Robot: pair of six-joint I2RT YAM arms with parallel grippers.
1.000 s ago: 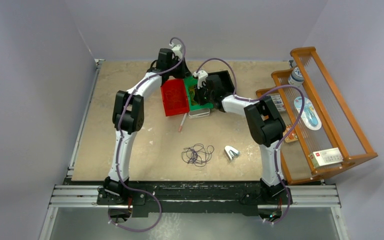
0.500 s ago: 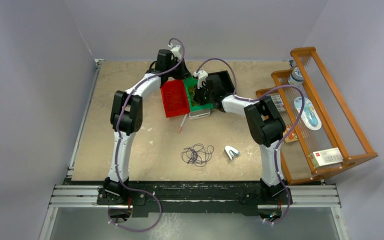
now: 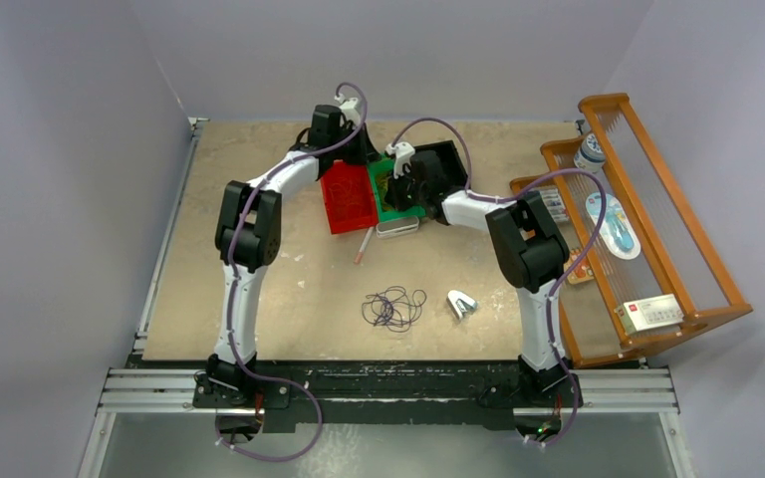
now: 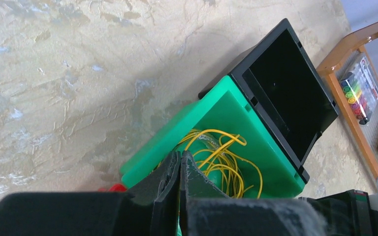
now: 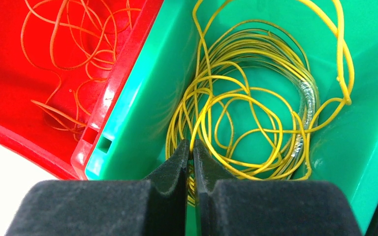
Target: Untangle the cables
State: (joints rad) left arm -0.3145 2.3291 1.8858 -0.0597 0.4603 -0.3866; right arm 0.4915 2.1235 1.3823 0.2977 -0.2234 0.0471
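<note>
The left gripper [image 4: 180, 164] is pressed shut on a strand of the yellow cable, and the right gripper [image 5: 191, 147] is closed mid-frame among the yellow cable [image 5: 256, 98] in the green bin [image 5: 142, 113], perhaps nipping a strand; the wire looks light, limp and springy, best pinched on one outlying loop.

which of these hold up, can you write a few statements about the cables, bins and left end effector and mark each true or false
1. The yellow cable lies in the green bin. True.
2. The red bin is empty. False: the red bin holds an orange cable.
3. The dark purple cable lies on the table, outside the bins. True.
4. The left end effector is wide open. False: its fingers are pressed together.
</note>
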